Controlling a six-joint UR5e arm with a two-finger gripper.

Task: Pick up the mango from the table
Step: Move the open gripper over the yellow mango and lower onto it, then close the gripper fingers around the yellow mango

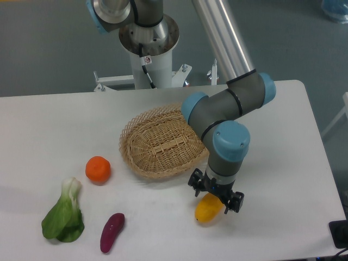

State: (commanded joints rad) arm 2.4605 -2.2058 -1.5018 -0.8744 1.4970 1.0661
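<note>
The mango (206,211), a yellow-orange oval, lies on the white table (283,163) near the front, right of centre. Its upper right end is hidden under my gripper (215,194). The black gripper hangs directly over that end, fingers pointing down and spread to either side of the fruit. The fingers look apart, but whether they touch the mango is not visible. The arm's blue-capped wrist rises just above.
A woven wicker basket (157,144) stands just left of the arm, close to the wrist. An orange (98,168), a green leafy vegetable (64,216) and a purple vegetable (112,232) lie at the front left. The robot base (147,43) stands behind the table.
</note>
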